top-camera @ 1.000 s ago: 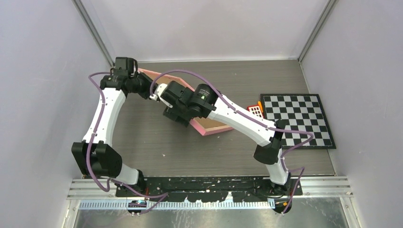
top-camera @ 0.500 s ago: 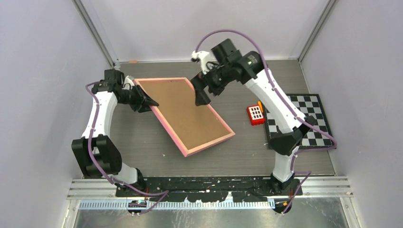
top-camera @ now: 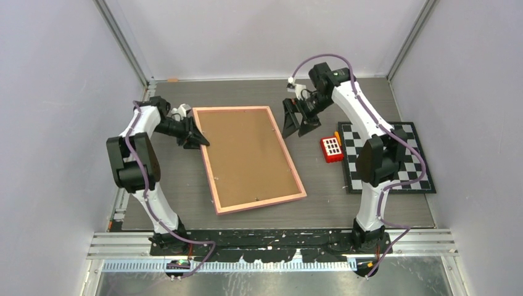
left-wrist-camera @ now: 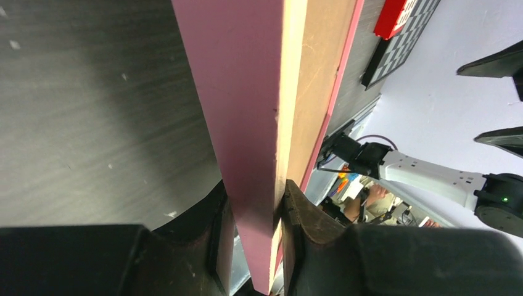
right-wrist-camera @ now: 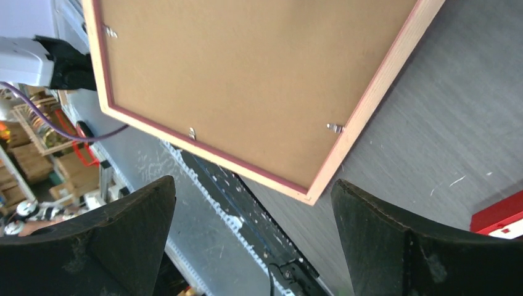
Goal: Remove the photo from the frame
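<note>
Top external: frame (top-camera: 250, 157) is being lowered back-up onto tabletop (top-camera: 185, 197), left edge clamped by left tool (top-camera: 196, 139); right tool (top-camera: 299, 123) is spread, empty. Clips (right-wrist-camera: 192, 132) are best turned first, frame steadied; photo is hidden underneath.

left hand (top-camera: 198, 139) clamped on frame (top-camera: 247, 154) edge, right hand (top-camera: 298, 126) spread wide

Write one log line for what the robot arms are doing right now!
left gripper: shut on frame edge | right gripper: open, beside frame, not touching | frame: brown back up | photo: not seen
</note>
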You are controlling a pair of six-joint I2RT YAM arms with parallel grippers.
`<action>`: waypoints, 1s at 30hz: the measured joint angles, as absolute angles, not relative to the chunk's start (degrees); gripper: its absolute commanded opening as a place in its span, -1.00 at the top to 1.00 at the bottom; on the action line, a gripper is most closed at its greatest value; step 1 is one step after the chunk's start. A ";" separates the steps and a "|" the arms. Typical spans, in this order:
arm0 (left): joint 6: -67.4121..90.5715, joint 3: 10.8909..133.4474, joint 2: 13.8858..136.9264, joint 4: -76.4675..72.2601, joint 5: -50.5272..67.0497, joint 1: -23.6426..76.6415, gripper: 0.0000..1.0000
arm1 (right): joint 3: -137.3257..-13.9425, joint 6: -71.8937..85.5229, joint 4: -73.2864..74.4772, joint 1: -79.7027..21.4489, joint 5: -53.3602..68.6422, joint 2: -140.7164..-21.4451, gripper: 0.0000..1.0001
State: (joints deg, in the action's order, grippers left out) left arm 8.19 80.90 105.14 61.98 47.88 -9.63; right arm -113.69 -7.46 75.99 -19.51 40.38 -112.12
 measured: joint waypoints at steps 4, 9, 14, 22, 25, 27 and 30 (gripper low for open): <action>3.77 85.78 112.38 63.05 48.42 -9.61 0.92 | -106.50 -8.69 74.74 -19.16 40.38 -112.64 -0.96; -0.03 90.85 120.05 63.57 47.27 -9.58 0.80 | -98.78 -7.68 69.67 -19.46 38.83 -113.51 -0.93; -1.76 92.99 124.70 63.31 44.75 -9.61 0.64 | -95.85 -5.32 63.75 -19.55 36.42 -117.62 -0.91; -2.17 96.07 129.14 61.73 40.88 -9.58 0.22 | -93.60 -3.11 57.25 -19.90 33.58 -122.39 -0.91; -1.61 97.03 129.43 61.80 40.12 -9.61 0.05 | -92.51 -2.83 56.05 -20.67 33.61 -122.43 -0.91; -1.19 97.78 129.43 61.60 39.88 -9.61 -0.10 | -91.61 -2.61 55.35 -21.39 33.78 -122.52 -0.91; -0.23 98.72 129.43 61.52 39.68 -9.61 -0.16 | -90.85 -1.76 55.22 -22.09 35.14 -122.56 -0.89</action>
State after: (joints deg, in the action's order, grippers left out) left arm -0.23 98.72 129.43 61.52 39.68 -9.61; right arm -90.85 -1.76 55.22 -22.09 35.14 -122.56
